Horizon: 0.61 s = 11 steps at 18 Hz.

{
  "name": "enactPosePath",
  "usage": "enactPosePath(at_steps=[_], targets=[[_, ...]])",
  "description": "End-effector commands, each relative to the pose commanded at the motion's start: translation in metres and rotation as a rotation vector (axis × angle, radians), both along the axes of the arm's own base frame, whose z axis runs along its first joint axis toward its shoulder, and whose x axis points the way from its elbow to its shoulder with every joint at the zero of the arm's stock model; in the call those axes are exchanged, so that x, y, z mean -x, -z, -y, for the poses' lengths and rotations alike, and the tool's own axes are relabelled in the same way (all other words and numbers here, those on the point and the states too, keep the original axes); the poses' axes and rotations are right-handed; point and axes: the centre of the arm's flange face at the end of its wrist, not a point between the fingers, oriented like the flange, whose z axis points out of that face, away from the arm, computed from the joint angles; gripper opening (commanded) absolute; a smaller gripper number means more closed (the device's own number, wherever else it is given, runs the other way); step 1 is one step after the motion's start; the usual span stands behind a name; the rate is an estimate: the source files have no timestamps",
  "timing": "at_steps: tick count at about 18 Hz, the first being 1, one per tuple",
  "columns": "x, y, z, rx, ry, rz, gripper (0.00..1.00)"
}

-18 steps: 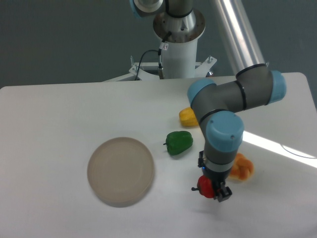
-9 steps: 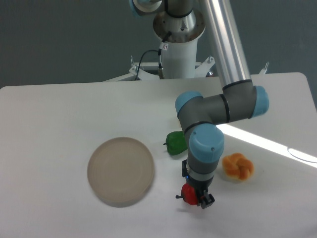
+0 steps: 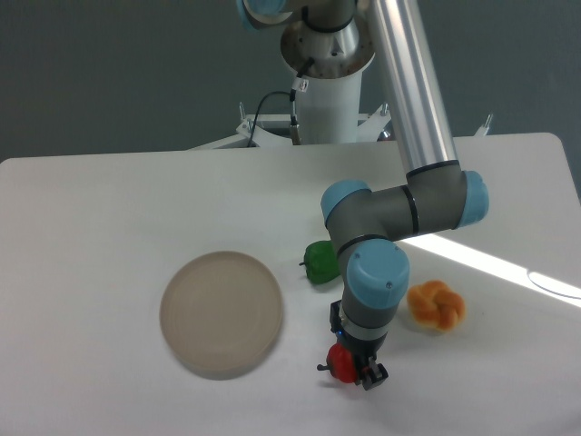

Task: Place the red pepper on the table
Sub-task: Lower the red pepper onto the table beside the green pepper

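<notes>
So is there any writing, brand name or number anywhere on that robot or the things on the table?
None that can be read.
The small white tag on the cable at the robot base: too small and blurred to tell whether it bears any text.
The arm, red pepper, plate and table: no visible markings.

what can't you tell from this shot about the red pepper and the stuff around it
- Red pepper: whether it touches the table; the tool covers its right side.
- Green pepper: right part hidden behind the arm.
- Tool fingers: too small to judge contact.
</notes>
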Motion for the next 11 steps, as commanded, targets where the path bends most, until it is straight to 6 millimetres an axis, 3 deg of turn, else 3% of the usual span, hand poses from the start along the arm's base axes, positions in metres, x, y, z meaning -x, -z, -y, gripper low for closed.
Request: enactPosePath(at_steps=[11], targets=[[0.0003,0.0048,-0.0003,0.004,0.012,0.002,0.6]])
